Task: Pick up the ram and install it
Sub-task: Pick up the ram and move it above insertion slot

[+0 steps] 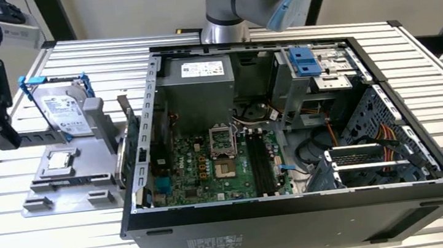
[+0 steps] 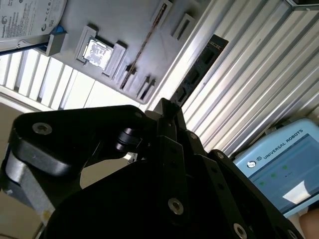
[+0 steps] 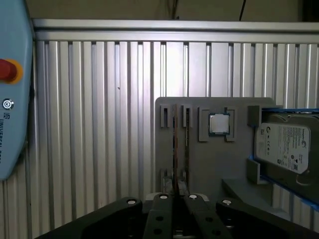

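The black end effector (image 3: 176,195) is pinched narrow on what looks like the ram (image 2: 199,69), a long, thin, dark circuit-board stick with black chips. The stick juts from the fingertips above the ribbed aluminium counter (image 3: 99,124), near the grey holder plate (image 3: 209,159). The pick-up seems done, so the carry is the step in hand. The open black computer case (image 1: 297,218) is well apart. Installing calls for lining the stick lengthwise over the long black slots (image 1: 260,163) on the green motherboard (image 1: 202,175), held level.
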Robot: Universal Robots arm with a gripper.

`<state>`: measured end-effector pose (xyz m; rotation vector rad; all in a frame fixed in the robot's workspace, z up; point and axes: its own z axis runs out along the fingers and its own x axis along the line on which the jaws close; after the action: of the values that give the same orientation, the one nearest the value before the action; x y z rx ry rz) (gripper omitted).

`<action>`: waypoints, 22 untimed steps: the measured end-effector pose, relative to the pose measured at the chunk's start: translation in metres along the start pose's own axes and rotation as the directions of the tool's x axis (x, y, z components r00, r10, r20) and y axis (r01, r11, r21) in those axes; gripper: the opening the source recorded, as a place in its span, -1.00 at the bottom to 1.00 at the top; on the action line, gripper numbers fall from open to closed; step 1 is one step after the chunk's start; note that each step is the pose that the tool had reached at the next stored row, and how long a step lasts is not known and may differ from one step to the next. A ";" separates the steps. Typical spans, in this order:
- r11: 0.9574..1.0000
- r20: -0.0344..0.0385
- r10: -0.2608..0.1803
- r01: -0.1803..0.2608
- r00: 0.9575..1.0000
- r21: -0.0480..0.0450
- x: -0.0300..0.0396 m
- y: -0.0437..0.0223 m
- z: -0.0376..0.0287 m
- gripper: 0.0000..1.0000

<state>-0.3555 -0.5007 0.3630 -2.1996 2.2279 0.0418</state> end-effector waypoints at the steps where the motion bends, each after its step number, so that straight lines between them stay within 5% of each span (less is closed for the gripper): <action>1: 1.000 0.000 0.000 0.000 1.000 0.000 0.0000 0.0000 -0.0009 -1.00; 15: 1.000 0.000 0.000 0.000 1.000 0.000 -0.0005 0.0003 -0.0141 -1.00; 22: 1.000 0.000 0.000 0.000 1.000 0.000 -0.0005 0.0003 -0.0150 -1.00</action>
<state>-0.3557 -0.5006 0.3780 -2.1992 2.2281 0.0418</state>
